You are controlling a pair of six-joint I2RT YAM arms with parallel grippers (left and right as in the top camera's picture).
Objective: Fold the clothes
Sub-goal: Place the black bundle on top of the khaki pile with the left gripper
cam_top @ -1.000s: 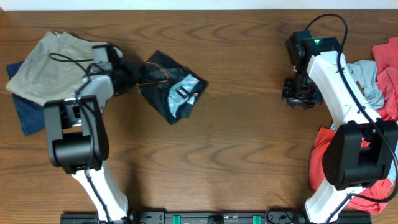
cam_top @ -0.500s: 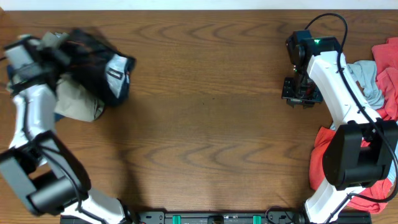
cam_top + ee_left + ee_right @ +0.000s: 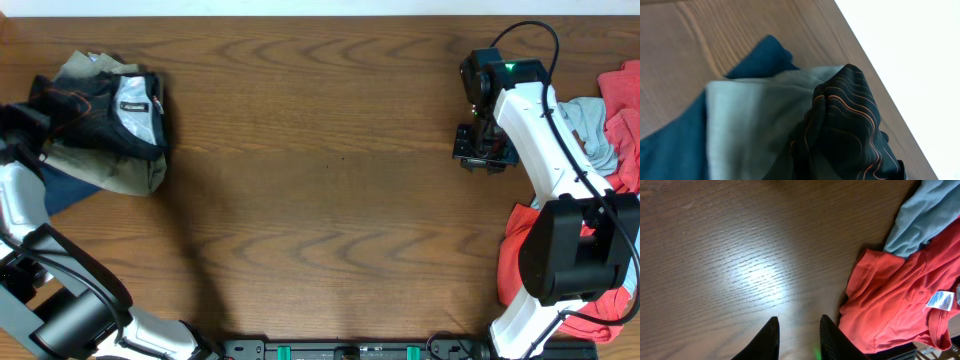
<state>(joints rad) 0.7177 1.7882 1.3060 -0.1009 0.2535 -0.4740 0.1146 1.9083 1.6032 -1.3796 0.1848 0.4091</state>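
- The left gripper (image 3: 28,115) sits at the table's (image 3: 320,200) far-left edge, against the left side of the black garment (image 3: 100,110). I cannot tell whether its jaws clamp the cloth.
- That garment lies bundled, with orange lines and grey lining showing, on a khaki piece (image 3: 125,172) and a blue one (image 3: 65,188).
- The right gripper (image 3: 799,339) hangs narrowly parted and empty over bare wood, with a red garment (image 3: 895,305) near on its right.

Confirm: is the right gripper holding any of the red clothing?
No, the right gripper is open over the wooden table with nothing in its grip; the red garment lies beside it.
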